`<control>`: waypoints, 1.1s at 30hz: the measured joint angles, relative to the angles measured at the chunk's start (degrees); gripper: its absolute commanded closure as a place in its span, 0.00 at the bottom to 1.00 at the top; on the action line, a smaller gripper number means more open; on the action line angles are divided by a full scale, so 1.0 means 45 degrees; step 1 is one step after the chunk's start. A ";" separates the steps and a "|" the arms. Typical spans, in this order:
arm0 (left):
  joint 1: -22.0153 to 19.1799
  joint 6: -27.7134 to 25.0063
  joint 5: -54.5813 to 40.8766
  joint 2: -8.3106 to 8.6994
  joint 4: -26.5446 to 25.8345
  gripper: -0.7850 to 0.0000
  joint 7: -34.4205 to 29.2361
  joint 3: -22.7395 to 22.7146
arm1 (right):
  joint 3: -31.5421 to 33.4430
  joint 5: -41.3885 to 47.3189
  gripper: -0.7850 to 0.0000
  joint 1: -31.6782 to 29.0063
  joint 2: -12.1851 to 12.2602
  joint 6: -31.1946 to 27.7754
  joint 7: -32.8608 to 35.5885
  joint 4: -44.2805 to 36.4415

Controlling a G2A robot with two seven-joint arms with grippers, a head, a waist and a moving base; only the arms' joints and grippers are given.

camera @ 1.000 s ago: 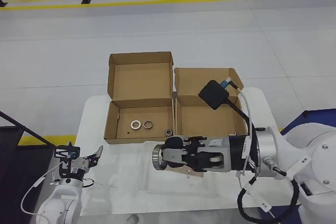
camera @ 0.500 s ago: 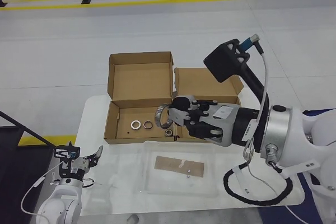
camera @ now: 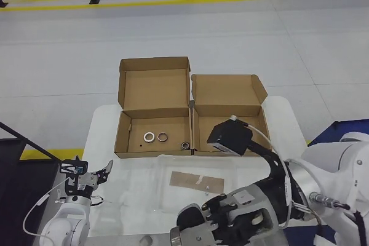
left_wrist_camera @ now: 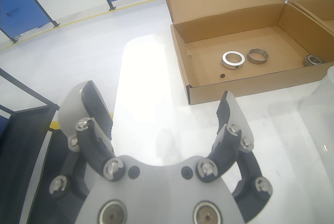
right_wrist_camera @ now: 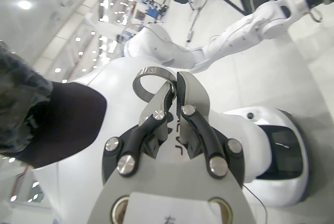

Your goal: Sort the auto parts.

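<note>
Metal ring (right_wrist_camera: 152, 71): pinched by its wall in the closed right gripper (right_wrist_camera: 174, 94), apparently at the table's (camera: 111, 129) near edge, pointing away from the right-hand box (camera: 224, 92) beyond (left gripper (left_wrist_camera: 159, 97) open, empty).

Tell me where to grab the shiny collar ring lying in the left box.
Probably come straight down from above: the collar lies flat, bore up, inside the box. Pinch its wall, one finger in the bore, on the side away from the neighbouring bearing ring.
</note>
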 measured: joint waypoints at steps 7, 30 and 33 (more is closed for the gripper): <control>0.0000 0.0000 0.0000 0.0000 0.0000 0.00 0.0000 0.0000 | 0.0046 0.3688 1.00 -0.0838 -0.0167 -0.1578 0.0464 0.1421; 0.0000 0.0000 0.0000 0.0000 0.0000 0.00 0.0000 0.0000 | -0.2240 -0.7113 1.00 0.1833 0.0071 0.1610 -0.3589 0.5020; 0.0000 0.0000 0.0000 0.0000 0.0000 0.00 0.0000 0.0000 | -0.3762 -0.8111 1.00 0.3245 -0.0264 0.1450 -0.3237 0.7493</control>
